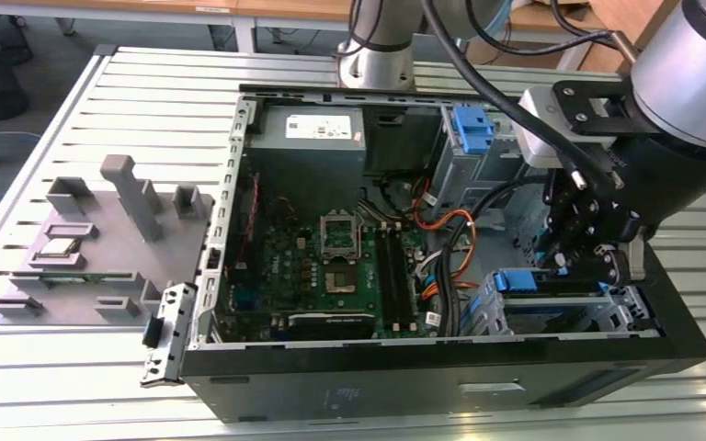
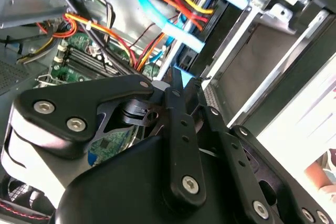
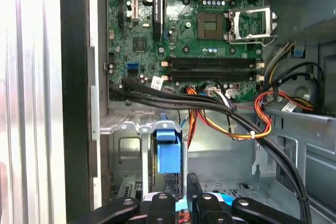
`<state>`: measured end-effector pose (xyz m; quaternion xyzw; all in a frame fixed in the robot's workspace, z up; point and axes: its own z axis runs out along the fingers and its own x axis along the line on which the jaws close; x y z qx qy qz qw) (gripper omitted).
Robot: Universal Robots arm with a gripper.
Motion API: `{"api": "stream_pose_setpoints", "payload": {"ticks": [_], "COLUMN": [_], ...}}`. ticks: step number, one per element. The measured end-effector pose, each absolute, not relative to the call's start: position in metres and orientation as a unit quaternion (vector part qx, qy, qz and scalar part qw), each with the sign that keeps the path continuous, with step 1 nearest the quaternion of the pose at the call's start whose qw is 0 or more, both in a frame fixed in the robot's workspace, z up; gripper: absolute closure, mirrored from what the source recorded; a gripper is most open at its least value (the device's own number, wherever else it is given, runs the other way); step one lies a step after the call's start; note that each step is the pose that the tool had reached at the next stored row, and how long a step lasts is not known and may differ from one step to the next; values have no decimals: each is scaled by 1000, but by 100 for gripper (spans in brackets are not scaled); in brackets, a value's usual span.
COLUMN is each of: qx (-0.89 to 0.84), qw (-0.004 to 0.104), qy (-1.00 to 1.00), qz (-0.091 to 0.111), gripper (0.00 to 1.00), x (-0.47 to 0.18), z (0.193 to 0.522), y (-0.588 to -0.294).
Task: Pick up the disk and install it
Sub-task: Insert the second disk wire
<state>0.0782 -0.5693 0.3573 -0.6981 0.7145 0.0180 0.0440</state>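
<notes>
Firstly, in the exterior view the landmark is the open black computer case (image 1: 451, 386), lying on its side on a slatted metal table (image 1: 34, 367).

1. Off the case's side toward the exterior view's left, a grey fixture plate (image 1: 84, 248) rests on the table. It carries several upright grey blocks and small parts.
2. Inside the case, on the half nearer the fixture plate, the green motherboard (image 1: 328, 266) lies flat on the case floor. The first wrist view shows its empty processor socket (image 3: 212, 24) and dark memory slots (image 3: 210, 66).
3. At the far wall of the case, beyond the motherboard, sits a grey power-supply box (image 1: 310, 129) with a white label.
4. Further toward the exterior view's right along that far wall, a lighter blue plastic bracket (image 1: 470, 129) stands in a metal bay.
5. Orange, red and black cables (image 1: 445, 230) run through the middle of the case, between the motherboard and the drive cage (image 1: 623, 308).
6. The disk (image 1: 537, 280) stands on edge in the drive cage, in the near corner of the case toward the exterior view's right. Its blue rail (image 3: 168, 153) shows in the first wrist view, between the cage's metal walls.
7. The gripper (image 1: 586, 266) hangs directly above the disk, inside the case opening. In the first wrist view the gripper (image 3: 181, 182) is just beside the blue rail. The claw is partly open; whether it is clamped on the disk cannot be told.
8. The silver and black arm (image 1: 697, 83) reaches over the case wall from the exterior view's right.
</notes>
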Motion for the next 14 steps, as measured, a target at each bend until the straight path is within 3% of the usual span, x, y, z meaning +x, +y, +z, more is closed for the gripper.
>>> {"api": "stream_pose_setpoints", "payload": {"ticks": [14], "qx": [-698], "qw": [44], "qy": [714], "qz": [18], "gripper": [76], "x": [82], "z": [363], "y": [-569]}}
